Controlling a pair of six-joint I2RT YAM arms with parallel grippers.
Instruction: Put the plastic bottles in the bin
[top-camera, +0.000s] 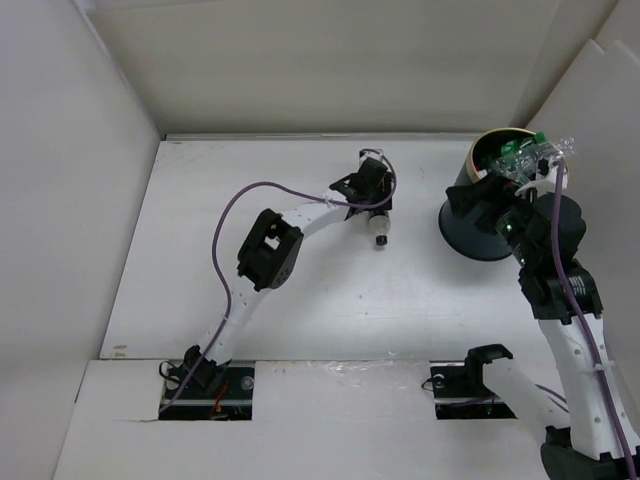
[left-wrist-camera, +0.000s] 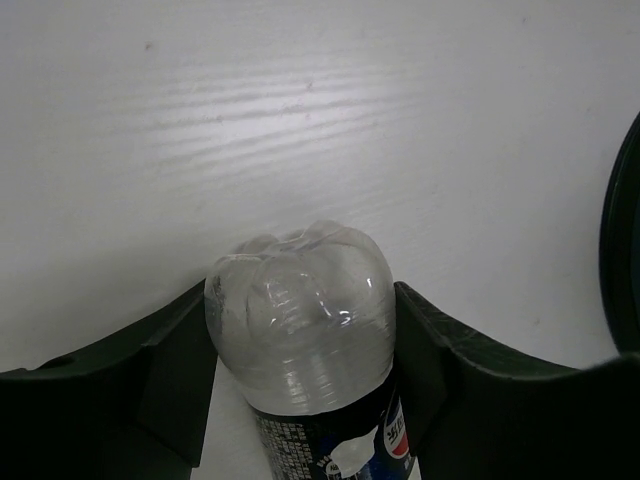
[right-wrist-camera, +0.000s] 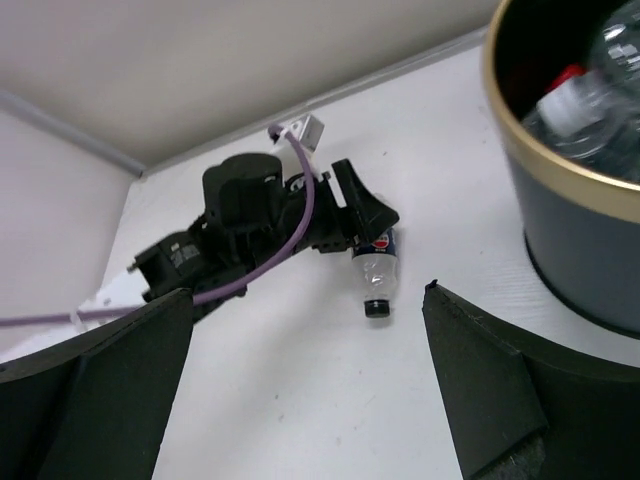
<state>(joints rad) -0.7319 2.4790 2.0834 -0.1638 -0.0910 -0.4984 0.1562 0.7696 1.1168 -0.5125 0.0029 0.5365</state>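
Observation:
A clear plastic bottle (left-wrist-camera: 300, 340) with a dark blue label lies on the white table, base pointing away from the left wrist camera. My left gripper (left-wrist-camera: 300, 300) is shut on it, one finger pressed on each side. From above, this bottle (top-camera: 379, 232) sticks out of the left gripper (top-camera: 372, 208) at mid-table, black cap toward the near edge. The bin (top-camera: 472, 238), dark with a gold rim, stands at the right and holds several bottles, one green (top-camera: 515, 155) and one red-capped (right-wrist-camera: 566, 80). My right gripper (right-wrist-camera: 305, 380) hangs open beside the bin (right-wrist-camera: 580, 250), nothing between its fingers.
White walls enclose the table on the left, back and right. The bin stands close to the right wall. The left arm (top-camera: 270, 250) stretches diagonally from its base at the near edge, with a purple cable (top-camera: 225, 230) looping beside it.

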